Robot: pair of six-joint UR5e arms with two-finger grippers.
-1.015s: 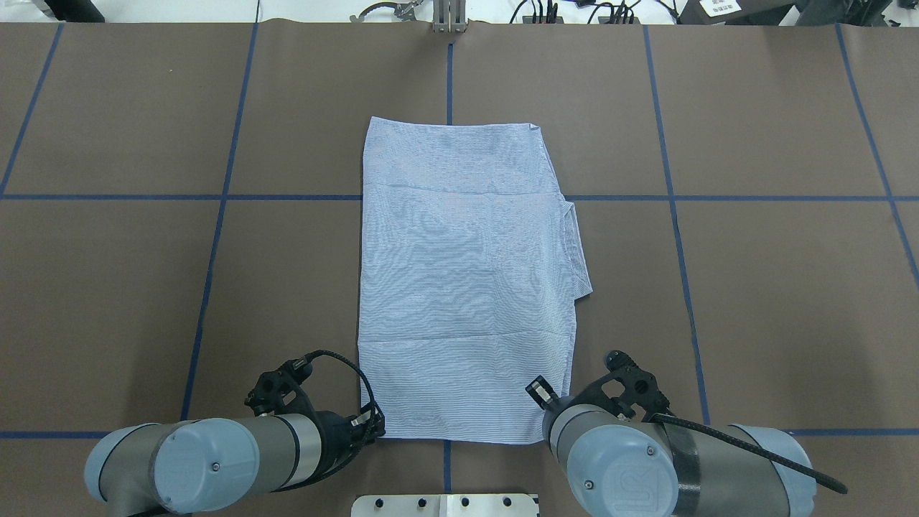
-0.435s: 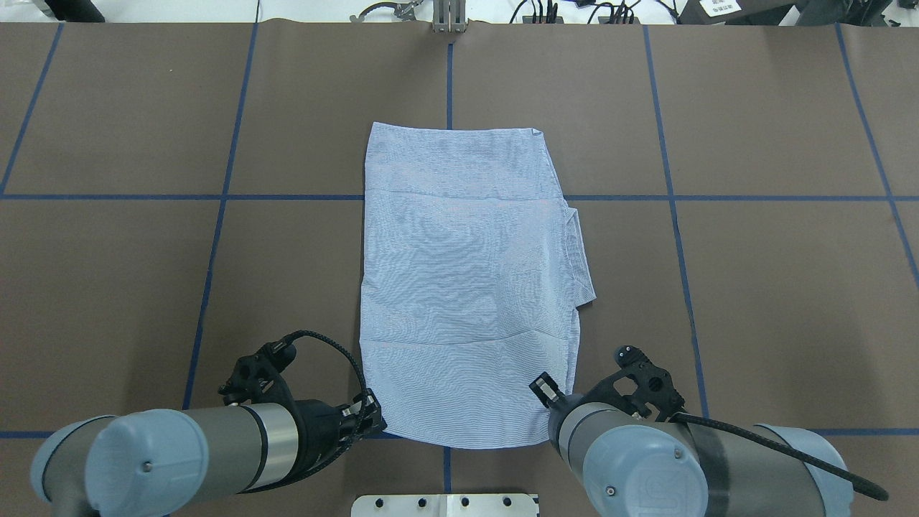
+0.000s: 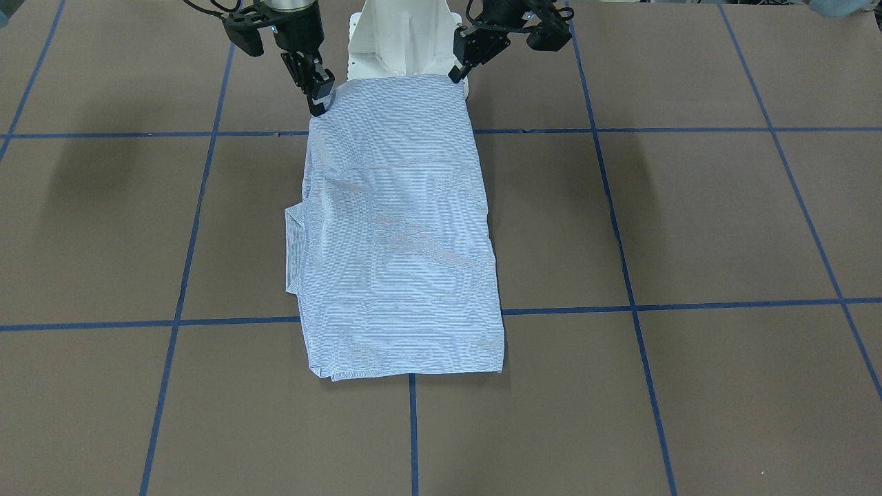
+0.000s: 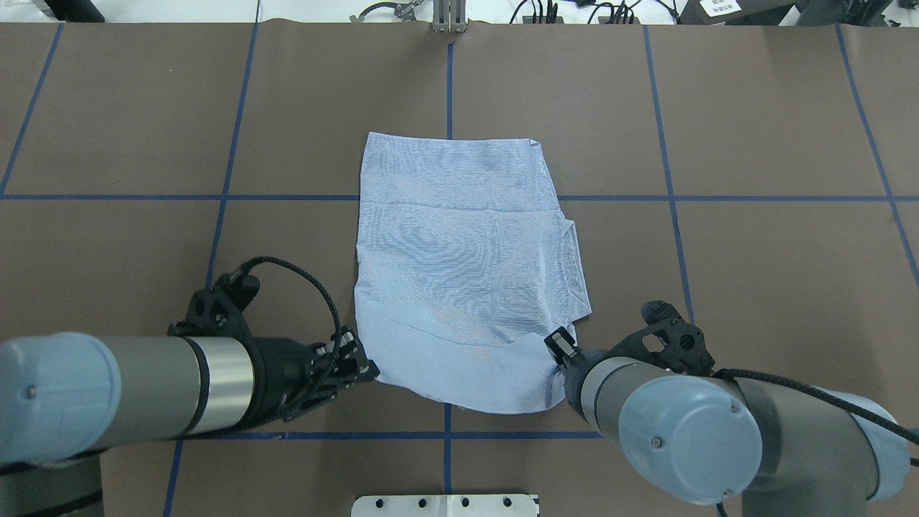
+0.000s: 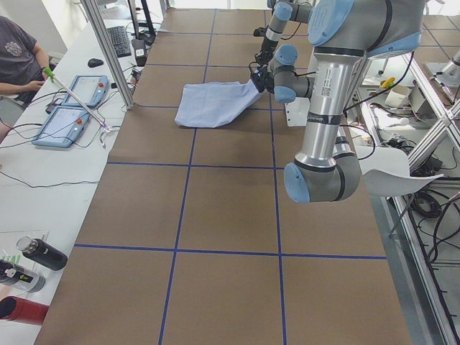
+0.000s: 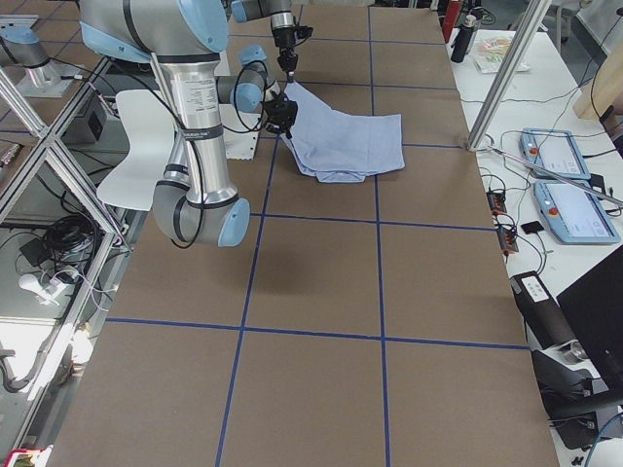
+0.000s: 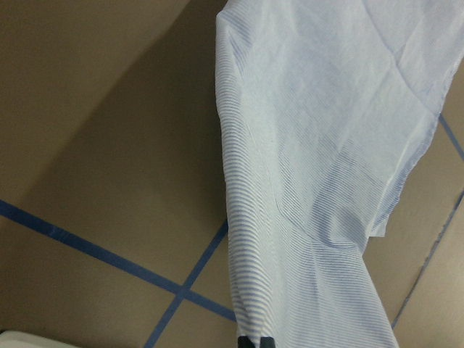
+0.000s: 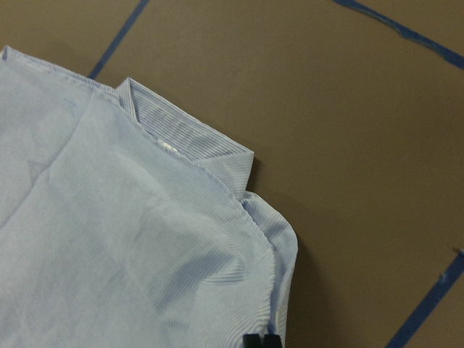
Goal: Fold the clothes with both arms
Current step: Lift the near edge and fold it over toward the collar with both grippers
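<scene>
Brown taped worktop [image 4: 754, 287] is carrying the striped shirt [image 4: 459, 273] at its centre. Left gripper [image 4: 365, 370] and right gripper [image 4: 561, 348] are each pinching a raised hem corner; uneven pulling risks dragging the tucked layers askew.

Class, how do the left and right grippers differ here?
The left gripper slants onto its corner; the right gripper points nearly straight down. A flap juts out on the right gripper's side of the shirt, none on the left gripper's. Both hold raised corners.
</scene>
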